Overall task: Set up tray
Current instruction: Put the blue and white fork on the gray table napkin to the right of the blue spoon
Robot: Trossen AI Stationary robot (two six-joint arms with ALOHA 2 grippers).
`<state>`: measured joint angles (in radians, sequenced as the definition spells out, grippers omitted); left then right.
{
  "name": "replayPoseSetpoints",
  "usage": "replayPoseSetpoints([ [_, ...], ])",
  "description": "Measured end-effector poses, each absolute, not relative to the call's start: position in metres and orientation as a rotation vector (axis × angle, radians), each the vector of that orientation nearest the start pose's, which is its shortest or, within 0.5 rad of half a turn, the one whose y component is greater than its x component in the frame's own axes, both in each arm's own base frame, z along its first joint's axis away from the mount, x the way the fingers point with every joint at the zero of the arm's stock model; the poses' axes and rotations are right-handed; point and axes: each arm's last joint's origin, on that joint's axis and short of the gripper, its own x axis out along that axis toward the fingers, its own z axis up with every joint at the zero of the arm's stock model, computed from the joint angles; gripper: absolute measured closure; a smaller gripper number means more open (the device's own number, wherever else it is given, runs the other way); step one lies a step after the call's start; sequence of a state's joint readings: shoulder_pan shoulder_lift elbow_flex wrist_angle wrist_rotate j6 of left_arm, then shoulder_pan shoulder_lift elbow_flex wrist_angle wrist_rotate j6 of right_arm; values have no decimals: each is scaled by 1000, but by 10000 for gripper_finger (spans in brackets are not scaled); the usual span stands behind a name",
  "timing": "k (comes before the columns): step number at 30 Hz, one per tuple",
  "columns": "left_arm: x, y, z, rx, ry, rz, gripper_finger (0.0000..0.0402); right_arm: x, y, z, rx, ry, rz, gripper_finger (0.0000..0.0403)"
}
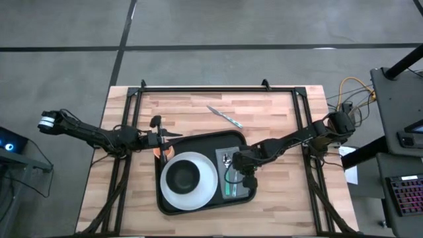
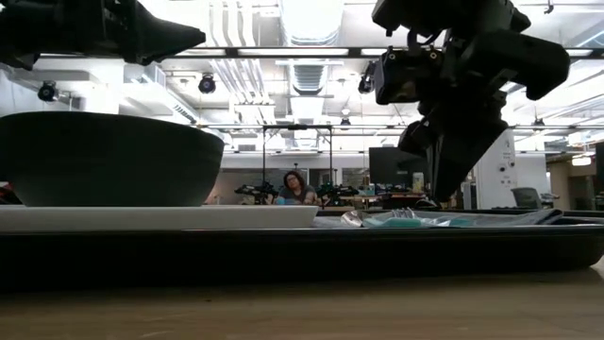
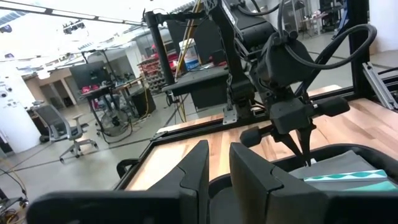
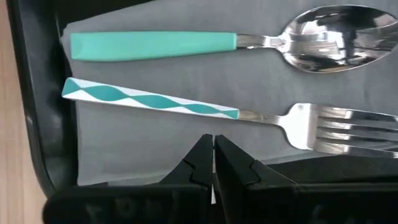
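The black tray (image 1: 198,140) lies mid-table. On it sits a white plate (image 1: 208,188) with a dark bowl (image 1: 183,176) on top. A grey napkin (image 4: 155,143) lies on the tray's right part. On the napkin, side by side, are a teal-handled spoon (image 4: 155,45) and a fork (image 4: 155,102) with a teal-and-white handle. My right gripper (image 4: 213,142) points steeply down, shut, just above the napkin beside the fork's handle. In the low view its tips (image 2: 438,194) stand a little clear of the cutlery. My left gripper (image 3: 219,163) is level above the tray's far left corner, slightly open and holding nothing.
A knife (image 1: 225,117) lies on the bare wood beyond the tray's far edge. A small orange thing (image 1: 158,151) shows by the tray's left rim under my left arm. A black frame runs along the table's far and side edges. Bare wood shows left and right of the tray.
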<state>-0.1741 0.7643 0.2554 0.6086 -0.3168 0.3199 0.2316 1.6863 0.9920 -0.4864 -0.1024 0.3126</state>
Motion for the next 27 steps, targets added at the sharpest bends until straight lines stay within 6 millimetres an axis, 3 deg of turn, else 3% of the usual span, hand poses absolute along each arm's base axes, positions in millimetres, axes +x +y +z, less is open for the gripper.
replayPoseSetpoints([
  [5, 166, -20, 229, 295, -73, 156, 356, 306, 74, 166, 201, 1209, 103, 394],
  [15, 166, -20, 228, 297, -65, 155, 356, 315, 66, 139, 253, 1296, 112, 394],
  [27, 167, -20, 227, 297, -63, 155, 356, 329, 62, 147, 220, 1240, 93, 394],
])
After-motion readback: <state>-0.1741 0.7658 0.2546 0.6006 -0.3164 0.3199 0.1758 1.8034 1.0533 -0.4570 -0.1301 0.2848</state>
